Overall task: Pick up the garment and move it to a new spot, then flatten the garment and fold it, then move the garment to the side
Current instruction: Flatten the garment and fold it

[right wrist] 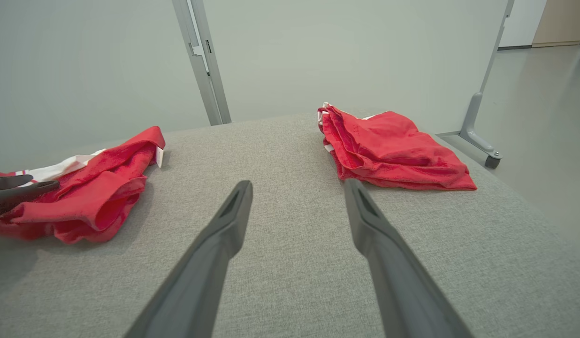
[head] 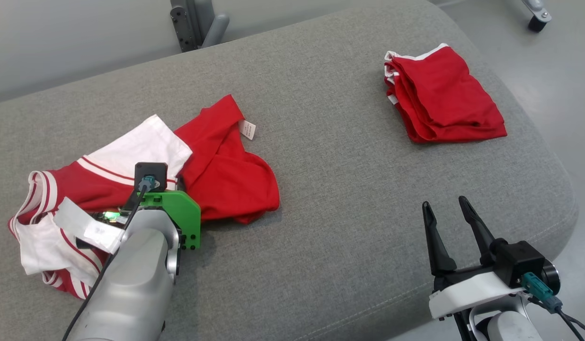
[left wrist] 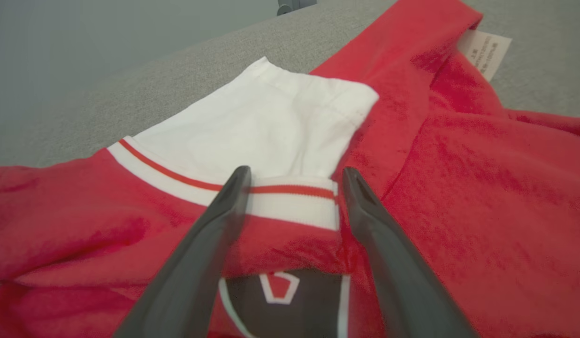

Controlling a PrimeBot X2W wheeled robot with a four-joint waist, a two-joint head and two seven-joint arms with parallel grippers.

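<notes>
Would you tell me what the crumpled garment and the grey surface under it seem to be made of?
The garment looks like soft matte knit cloth, perhaps cotton: it drapes in folds, with ribbed striped trim. The grey surface seems matte woven upholstery, probably padded: fine weave, rounded stitched edge.
</notes>
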